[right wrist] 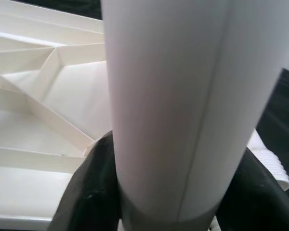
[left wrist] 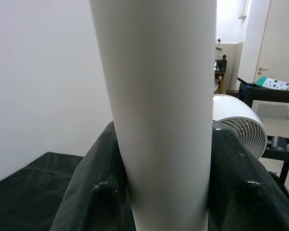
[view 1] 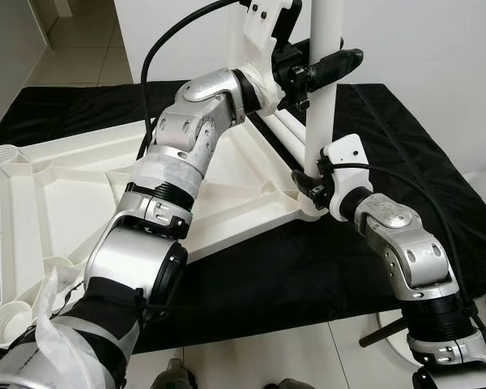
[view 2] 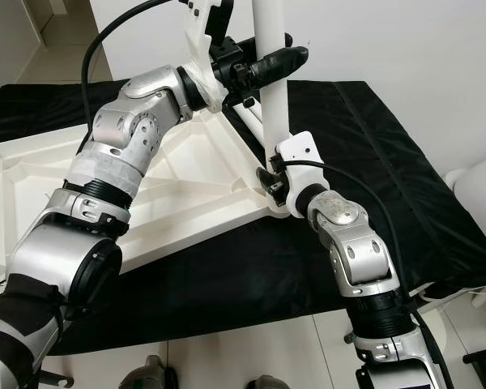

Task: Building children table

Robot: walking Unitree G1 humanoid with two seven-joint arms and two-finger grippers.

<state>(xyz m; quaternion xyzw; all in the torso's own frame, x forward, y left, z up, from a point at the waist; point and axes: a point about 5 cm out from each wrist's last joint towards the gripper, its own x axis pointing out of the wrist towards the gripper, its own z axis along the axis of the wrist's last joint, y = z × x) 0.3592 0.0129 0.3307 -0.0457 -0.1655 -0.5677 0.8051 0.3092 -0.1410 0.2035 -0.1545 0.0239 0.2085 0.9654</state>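
- The white table leg (view 1: 324,73) stands upright at the near right corner of the upturned white tabletop (view 1: 73,186), its foot end in the corner socket (view 1: 312,207). I hold it vertical so that it goes straight into that socket and does not bind.
- My left tool (view 1: 328,65) is closed around the leg high up, one black finger on each side of the tube, as the left wrist view shows. I judge that the high grip steadies the leg against leaning.
- My right tool (view 1: 314,188) is clamped on the same leg low down, just above the socket; the right wrist view shows its fingers (right wrist: 91,192) hugging the tube with the ribbed underside of the tabletop behind. The low grip gives me control where the leg meets the socket, for pressing or turning it home.
- The tabletop lies underside up, ribs showing, so its sockets face upward. Two more open sockets (view 1: 8,154) sit at its left corners with no legs in them, so I judge the build to be at an early stage.
- More white tubes (view 1: 279,130) lie beside the tabletop just behind the upright leg, probably the other legs.
- All this rests on a black cloth (view 1: 308,275) spread over a table, beside a white wall (view 1: 421,57).
- A white fan (view 2: 478,194) stands off the cloth on my right, well apart.
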